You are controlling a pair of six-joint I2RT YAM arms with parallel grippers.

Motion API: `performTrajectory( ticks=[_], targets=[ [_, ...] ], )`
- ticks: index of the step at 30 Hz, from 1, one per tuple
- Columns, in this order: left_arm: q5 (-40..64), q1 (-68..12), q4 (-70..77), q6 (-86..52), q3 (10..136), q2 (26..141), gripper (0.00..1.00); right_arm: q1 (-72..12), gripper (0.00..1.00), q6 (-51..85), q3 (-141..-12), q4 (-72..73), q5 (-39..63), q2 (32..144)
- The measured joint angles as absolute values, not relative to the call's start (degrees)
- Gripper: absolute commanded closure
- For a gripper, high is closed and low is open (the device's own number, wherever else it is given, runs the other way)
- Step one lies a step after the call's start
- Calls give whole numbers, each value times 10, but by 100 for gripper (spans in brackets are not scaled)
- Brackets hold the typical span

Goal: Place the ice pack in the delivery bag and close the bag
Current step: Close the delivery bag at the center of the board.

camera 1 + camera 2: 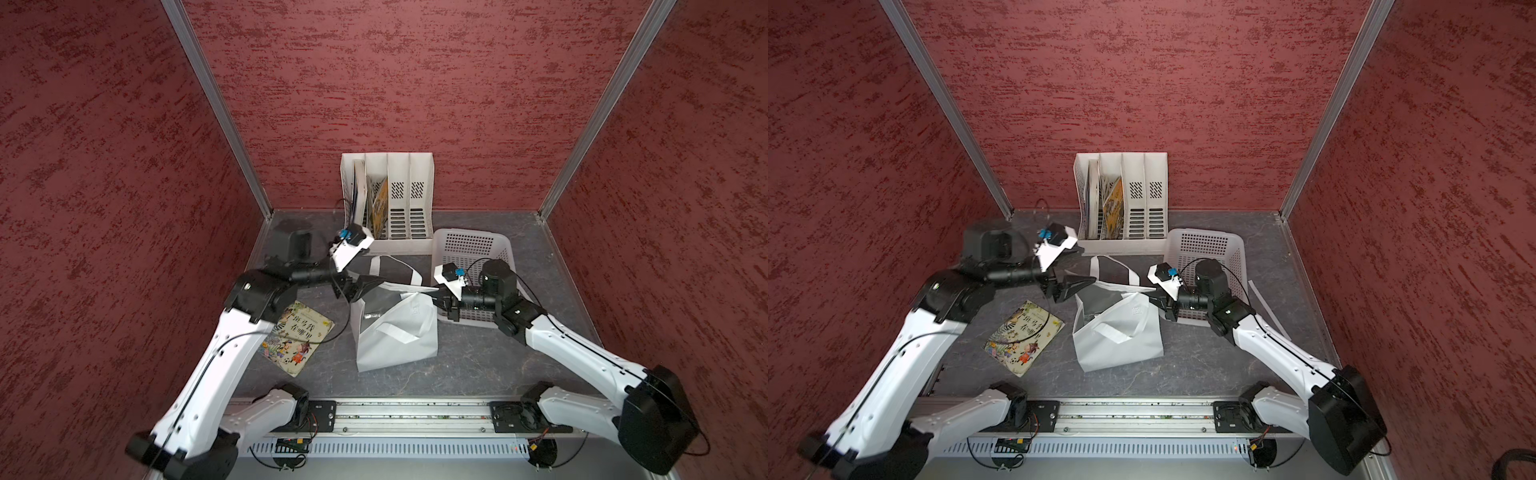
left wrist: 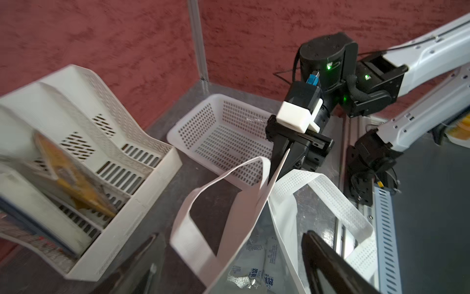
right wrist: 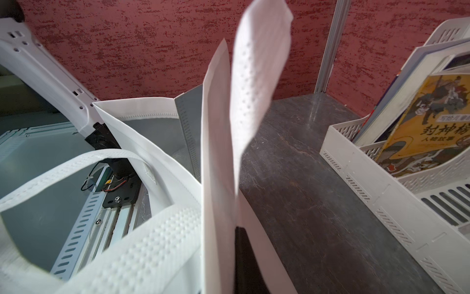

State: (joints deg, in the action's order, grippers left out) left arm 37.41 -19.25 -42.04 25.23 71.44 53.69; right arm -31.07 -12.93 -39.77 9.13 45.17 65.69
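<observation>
The picture book (image 1: 297,338) at the near left carries a Chinese title (too small to read surely). In the middle stands the delivery bag (image 1: 395,340), with the ice pack (image 2: 256,267) on its foil bottom, its blue print blurred. The left gripper (image 1: 368,286) hangs spread wide over the bag's mouth. The right gripper (image 2: 278,165) pinches the bag's top edge. Farthest, a yellow book (image 3: 427,127) in the file rack (image 1: 419,237) reads 封神榜 人物故事.
</observation>
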Motion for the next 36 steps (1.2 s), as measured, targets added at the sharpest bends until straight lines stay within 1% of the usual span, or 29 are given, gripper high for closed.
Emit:
performTrajectory(
  ticks=[3, 5, 7, 10, 11, 14, 16, 18, 20, 21, 23, 24, 25, 26, 27, 28, 30, 32, 36],
  targets=[
    [378, -142, -330, 248, 575, 409, 9, -305, 100, -130, -391, 92, 443, 647],
    [382, -102, -292, 242, 502, 383, 11, -303, 100, -131, -391, 91, 441, 647],
    [395, -50, -252, 231, 430, 401, 12, -301, 100, -136, -392, 87, 441, 647],
    [415, -9, -204, 218, 382, 456, 9, -301, 100, -141, -402, 74, 443, 652],
    [425, -3, -188, 214, 375, 479, 6, -301, 100, -143, -407, 70, 444, 656],
    [477, 6, -144, 215, 377, 544, 5, -301, 100, -147, -418, 59, 444, 663],
    [522, 4, -123, 220, 388, 589, 6, -300, 100, -154, -420, 56, 443, 664],
    [562, -5, -120, 230, 407, 631, 9, -298, 100, -161, -420, 54, 443, 664],
    [595, -25, -134, 251, 437, 669, 16, -297, 100, -170, -422, 50, 441, 664],
    [608, -37, -148, 264, 453, 686, 22, -297, 100, -173, -424, 48, 439, 664],
    [631, -57, -176, 287, 485, 716, 37, -297, 100, -179, -428, 43, 436, 665],
    [641, -63, -185, 294, 493, 727, 47, -296, 100, -181, -431, 41, 434, 666],
    [651, -67, -194, 300, 497, 735, 58, -296, 97, -182, -435, 37, 432, 669],
    [660, -68, -200, 303, 498, 739, 70, -296, 91, -183, -438, 36, 431, 672],
    [666, -68, -205, 303, 498, 740, 77, -295, 83, -183, -439, 34, 427, 675],
    [671, -67, -208, 302, 496, 740, 80, -295, 75, -180, -440, 33, 424, 675],
    [679, -62, -208, 297, 492, 733, 85, -295, 64, -179, -440, 34, 417, 675],
    [684, -61, -202, 288, 480, 716, 88, -295, 60, -178, -440, 36, 412, 675],
    [689, -63, -196, 277, 455, 685, 94, -295, 60, -178, -440, 35, 414, 675]
  ],
)
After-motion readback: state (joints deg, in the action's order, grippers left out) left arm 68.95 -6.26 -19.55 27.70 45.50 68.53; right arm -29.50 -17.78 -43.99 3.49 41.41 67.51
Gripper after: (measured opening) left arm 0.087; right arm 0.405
